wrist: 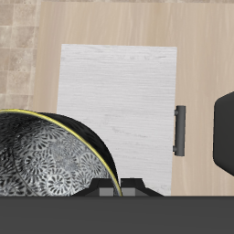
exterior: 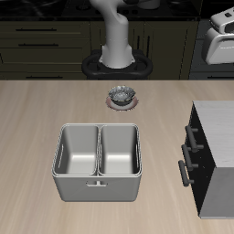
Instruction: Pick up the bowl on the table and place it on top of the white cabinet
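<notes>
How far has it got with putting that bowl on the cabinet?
Pickup looks done: the bowl hangs close at the claw, apparently gripped by its rim. In hand: the carry, with the white cabinet top directly below. Left: lower the bowl onto that top and let go.

Your bowl (wrist: 46, 169) is off the counter (exterior: 37, 110) and up close to the wrist camera, held high over the white cabinet (exterior: 218, 128). It is round and upright, its inside speckled dark and light, with a thin yellowish line along the rim. From there it overlaps one edge of the cabinet's pale, bare top. The cabinet stands square on the counter, dark front with grey bar handles (exterior: 187, 151) facing the counter's middle.
</notes>
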